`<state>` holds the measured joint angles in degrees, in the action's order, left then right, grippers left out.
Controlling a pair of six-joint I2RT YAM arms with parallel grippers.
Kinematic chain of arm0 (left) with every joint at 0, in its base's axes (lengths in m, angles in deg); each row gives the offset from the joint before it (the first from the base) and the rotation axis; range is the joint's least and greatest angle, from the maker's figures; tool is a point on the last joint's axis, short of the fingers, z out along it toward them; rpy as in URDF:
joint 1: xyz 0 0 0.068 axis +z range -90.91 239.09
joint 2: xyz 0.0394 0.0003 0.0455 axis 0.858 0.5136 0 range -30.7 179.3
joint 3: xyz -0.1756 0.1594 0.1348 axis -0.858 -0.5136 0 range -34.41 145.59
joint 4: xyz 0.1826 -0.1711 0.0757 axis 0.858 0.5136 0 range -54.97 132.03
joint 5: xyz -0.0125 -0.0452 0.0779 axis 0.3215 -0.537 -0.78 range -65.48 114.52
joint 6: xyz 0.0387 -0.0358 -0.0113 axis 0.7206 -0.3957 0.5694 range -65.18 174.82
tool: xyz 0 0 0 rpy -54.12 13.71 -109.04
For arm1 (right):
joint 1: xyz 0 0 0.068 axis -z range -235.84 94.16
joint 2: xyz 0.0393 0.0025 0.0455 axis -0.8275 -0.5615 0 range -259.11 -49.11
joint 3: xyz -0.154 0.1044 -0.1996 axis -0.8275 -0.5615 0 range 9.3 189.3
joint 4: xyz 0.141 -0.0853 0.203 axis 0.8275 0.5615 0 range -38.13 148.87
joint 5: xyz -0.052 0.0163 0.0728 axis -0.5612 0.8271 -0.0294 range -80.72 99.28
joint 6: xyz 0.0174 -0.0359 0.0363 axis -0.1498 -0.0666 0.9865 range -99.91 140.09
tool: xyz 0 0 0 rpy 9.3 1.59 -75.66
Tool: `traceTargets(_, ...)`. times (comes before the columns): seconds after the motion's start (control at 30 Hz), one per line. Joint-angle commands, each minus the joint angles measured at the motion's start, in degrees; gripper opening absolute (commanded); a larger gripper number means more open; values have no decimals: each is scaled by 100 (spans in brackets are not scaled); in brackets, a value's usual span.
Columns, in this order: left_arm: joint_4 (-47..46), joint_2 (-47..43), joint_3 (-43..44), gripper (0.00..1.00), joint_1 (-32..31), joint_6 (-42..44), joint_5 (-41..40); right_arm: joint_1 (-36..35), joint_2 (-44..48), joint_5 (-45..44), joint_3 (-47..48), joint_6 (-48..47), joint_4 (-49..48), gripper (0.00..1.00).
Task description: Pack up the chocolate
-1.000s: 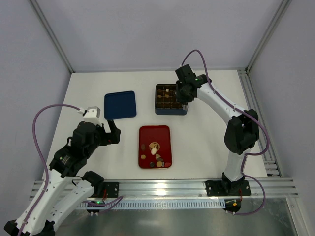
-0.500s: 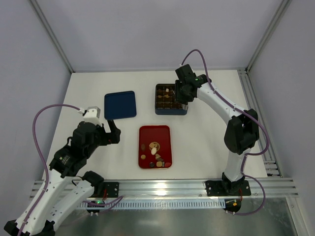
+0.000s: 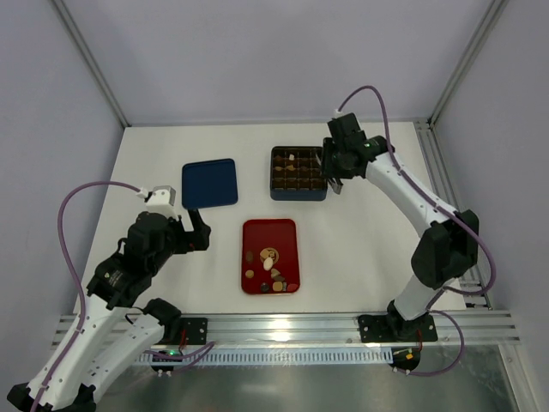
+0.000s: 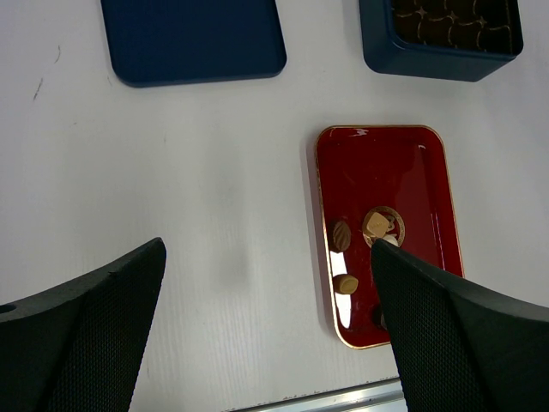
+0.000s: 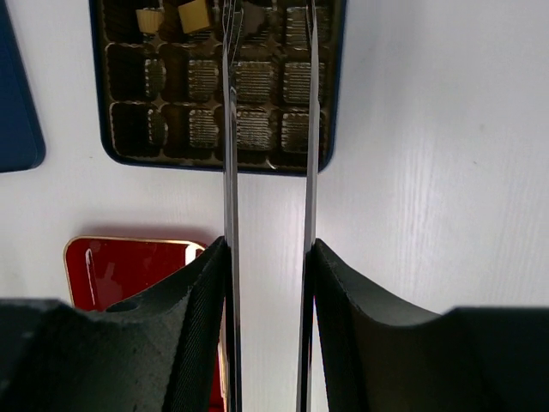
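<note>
Several chocolate pieces (image 3: 273, 266) lie on the flat red tray (image 3: 257, 230); the left wrist view shows tan and brown ones (image 4: 346, 283) on it. The dark blue grid box (image 3: 298, 194) holds a few pieces in its far rows (image 5: 194, 15), with most cells bare. My right gripper (image 3: 333, 174) hovers at the box's right edge, shut on metal tweezers (image 5: 229, 172). Their two blades stand apart and reach over the box's far cells; nothing shows between the tips. My left gripper (image 3: 196, 230) is open and empty above the table, left of the red tray (image 4: 386, 163).
The flat blue box lid (image 3: 210, 182) lies on the table left of the box; it also shows in the left wrist view (image 4: 193, 39). The metal rail (image 3: 283, 330) runs along the near edge.
My right arm has swung to the right, carrying the gripper and tweezers from over the box's far right cells to its right edge. The left arm has not moved.
</note>
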<state>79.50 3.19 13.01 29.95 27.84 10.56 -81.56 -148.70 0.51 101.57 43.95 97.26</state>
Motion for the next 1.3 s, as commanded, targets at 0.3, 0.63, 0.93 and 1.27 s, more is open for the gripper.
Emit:
traceTargets(0.3,-158,-58,-22,100,-21,-17,42,1675,1768,8,-2432,110,-1014,45)
traceTargets(0.63,-149,-111,-31,100,-21,-9,60,1938,1557,-186,-2767,31,-1278,45)
traceTargets(0.93,-149,-111,-31,100,-21,0,68,2009,1188,-195,-2987,31,-1585,45)
traceTargets(1.27,-166,-137,-31,100,-21,0,77,2044,555,7,-3066,14,-1673,50)
